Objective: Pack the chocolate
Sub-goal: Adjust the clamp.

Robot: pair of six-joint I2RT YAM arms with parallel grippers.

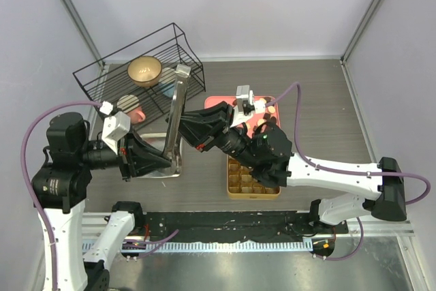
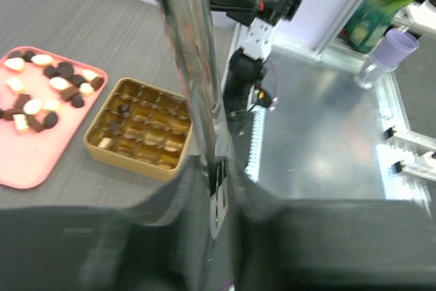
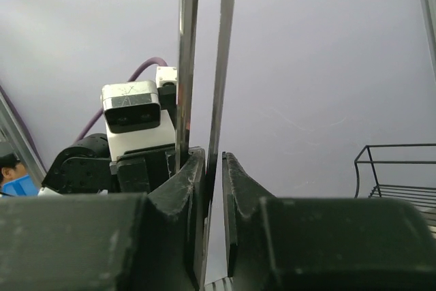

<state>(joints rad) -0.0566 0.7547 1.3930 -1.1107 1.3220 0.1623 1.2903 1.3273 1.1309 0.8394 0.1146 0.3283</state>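
Observation:
Chocolate pieces [image 2: 48, 93], dark and cream-topped, lie on the pink tray [image 2: 27, 161]. A few more sit in the gold gridded tin [image 2: 139, 127]. Between the arms stands a pair of long steel tongs [image 1: 176, 117], nearly upright. My left gripper [image 2: 218, 165] is shut on the tongs' lower end [image 2: 204, 100], a finger pressing each side. Higher up, my right gripper [image 3: 214, 158] is slightly open around one tong arm [image 3: 221, 66]: the left finger touches it, and a narrow gap separates the right finger from it. In the top view the right arm hides most of the pink tray [image 1: 212, 100].
A black wire rack [image 1: 129, 66] holding a gold bowl [image 1: 144, 69] stands at the back left. A steel tray [image 1: 153, 172] lies under the left gripper. The gold tin [image 1: 252, 185] sits near the front edge, under the right arm. Off the table are a purple cup [image 2: 395, 49] and a green bag [image 2: 378, 5].

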